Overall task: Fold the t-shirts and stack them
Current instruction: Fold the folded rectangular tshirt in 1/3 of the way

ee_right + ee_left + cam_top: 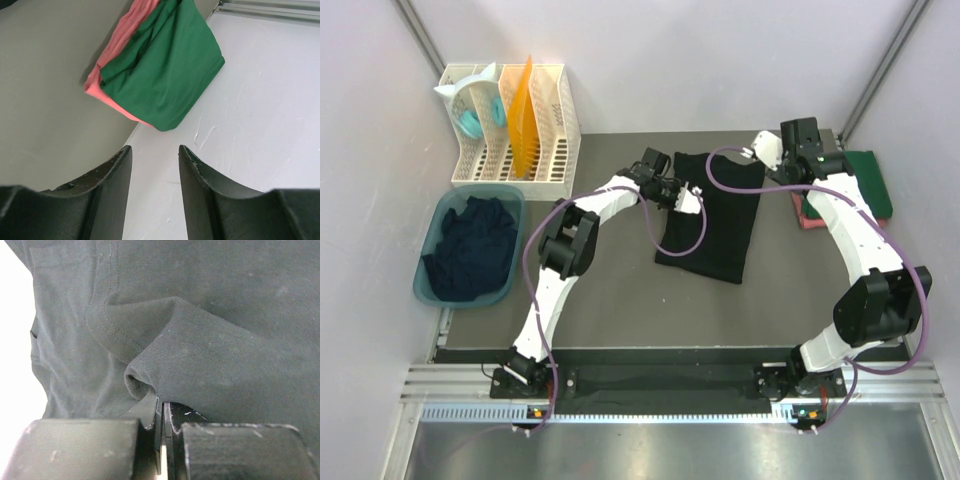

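- Your left gripper is pinching a fold of the black t-shirt.
- Your right gripper is hanging spread and empty near the green t-shirt.

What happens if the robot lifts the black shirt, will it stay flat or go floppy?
Probably floppy: the black shirt bunches into a soft fold where the left gripper pinches it. Lifted, it would likely droop and hang rather than stay flat. It looks thin, so it is probably light too.
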`<move>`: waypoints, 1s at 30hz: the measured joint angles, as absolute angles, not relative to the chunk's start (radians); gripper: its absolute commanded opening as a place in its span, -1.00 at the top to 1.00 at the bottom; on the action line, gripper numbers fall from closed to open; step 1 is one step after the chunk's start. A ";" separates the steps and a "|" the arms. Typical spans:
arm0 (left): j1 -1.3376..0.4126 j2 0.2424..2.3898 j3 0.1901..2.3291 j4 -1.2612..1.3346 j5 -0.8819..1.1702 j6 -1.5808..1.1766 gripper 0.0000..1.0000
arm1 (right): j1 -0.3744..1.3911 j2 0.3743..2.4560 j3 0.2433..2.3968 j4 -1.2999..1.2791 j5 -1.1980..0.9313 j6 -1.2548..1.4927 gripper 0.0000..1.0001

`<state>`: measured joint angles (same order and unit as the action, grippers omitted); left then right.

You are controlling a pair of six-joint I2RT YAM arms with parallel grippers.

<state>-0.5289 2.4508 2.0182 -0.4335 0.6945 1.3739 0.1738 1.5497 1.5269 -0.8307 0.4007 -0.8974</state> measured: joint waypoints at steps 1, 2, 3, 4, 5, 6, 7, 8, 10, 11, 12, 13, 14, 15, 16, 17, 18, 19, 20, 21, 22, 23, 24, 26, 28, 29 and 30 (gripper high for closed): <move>-0.531 2.450 1.999 -0.400 0.692 1.357 1.00 | 0.174 1.550 1.526 -0.831 0.401 -0.897 0.15; -0.532 2.450 1.979 -0.362 0.690 1.343 1.00 | 0.174 1.550 1.526 -0.831 0.401 -0.897 0.15; -0.532 2.450 1.963 -0.324 0.690 1.325 1.00 | 0.174 1.550 1.526 -0.831 0.401 -0.897 0.15; -0.532 2.450 1.954 -0.297 0.688 1.307 1.00 | 0.174 1.550 1.526 -0.831 0.401 -0.897 0.15; -0.533 2.450 1.950 -0.270 0.683 1.291 1.00 | 0.174 1.550 1.526 -0.831 0.401 -0.897 0.15; -0.533 2.450 1.945 -0.239 0.675 1.274 1.00 | 0.174 1.550 1.526 -0.831 0.401 -0.897 0.15; -0.533 2.450 1.937 -0.209 0.668 1.255 1.00 | 0.174 1.550 1.526 -0.831 0.401 -0.897 0.15; -0.533 2.449 1.927 -0.177 0.661 1.239 1.00 | 0.174 1.550 1.526 -0.830 0.401 -0.897 0.15; -0.533 2.446 1.901 -0.112 0.647 1.205 1.00 | 0.174 1.550 1.526 -0.830 0.401 -0.897 0.15; -0.533 2.445 1.890 -0.087 0.641 1.193 1.00 | 0.174 1.550 1.526 -0.830 0.401 -0.897 0.15; -0.533 2.443 1.876 -0.053 0.633 1.177 1.00 | 0.174 1.550 1.526 -0.830 0.401 -0.897 0.15; -0.534 2.442 1.864 -0.023 0.626 1.168 1.00 | 0.174 1.550 1.526 -0.830 0.401 -0.897 0.15; -0.534 2.438 1.848 0.005 0.617 1.156 1.00 | 0.174 1.550 1.526 -0.830 0.401 -0.897 0.15; -0.535 2.433 1.835 0.026 0.609 1.150 1.00 | 0.174 1.550 1.526 -0.830 0.401 -0.897 0.16; -0.536 2.428 1.821 0.051 0.603 1.146 1.00 | 0.175 1.550 1.526 -0.830 0.401 -0.897 0.15; -0.536 2.422 1.808 0.070 0.596 1.144 1.00 | 0.175 1.550 1.526 -0.830 0.401 -0.897 0.15; -0.537 2.416 1.798 0.084 0.591 1.143 1.00 | 0.175 1.550 1.526 -0.830 0.401 -0.897 0.15; -0.537 2.407 1.781 0.112 0.581 1.143 1.00 | 0.175 1.550 1.526 -0.830 0.401 -0.897 0.15; -0.537 2.400 1.770 0.125 0.577 1.143 1.00 | 0.175 1.550 1.526 -0.830 0.401 -0.897 0.15; -0.537 2.393 1.760 0.140 0.569 1.143 1.00 | 0.175 1.550 1.526 -0.830 0.401 -0.897 0.15; -0.537 2.386 1.750 0.155 0.561 1.144 1.00 | 0.175 1.550 1.526 -0.830 0.401 -0.897 0.15; -0.537 2.380 1.739 0.171 0.555 1.146 1.00 | 0.175 1.550 1.526 -0.830 0.401 -0.897 0.15; -0.537 2.374 1.728 0.188 0.550 1.148 1.00 | 0.175 1.550 1.526 -0.830 0.401 -0.897 0.14; -0.538 2.363 1.707 0.217 0.536 1.151 1.00 | 0.175 1.550 1.526 -0.830 0.401 -0.897 0.14; -0.537 2.353 1.687 0.239 0.524 1.158 0.98 | 0.175 1.550 1.526 -0.830 0.401 -0.897 0.14; -0.537 2.349 1.679 0.248 0.518 1.163 0.87 | 0.175 1.550 1.526 -0.830 0.401 -0.897 0.14; -0.537 2.345 1.672 0.254 0.511 1.174 0.78 | 0.175 1.550 1.526 -0.830 0.401 -0.897 0.15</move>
<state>-0.5373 2.3447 1.6718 0.2543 0.5106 1.1744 0.1745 1.5497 1.5257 -0.8295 0.4007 -0.8970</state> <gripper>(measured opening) 0.015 0.426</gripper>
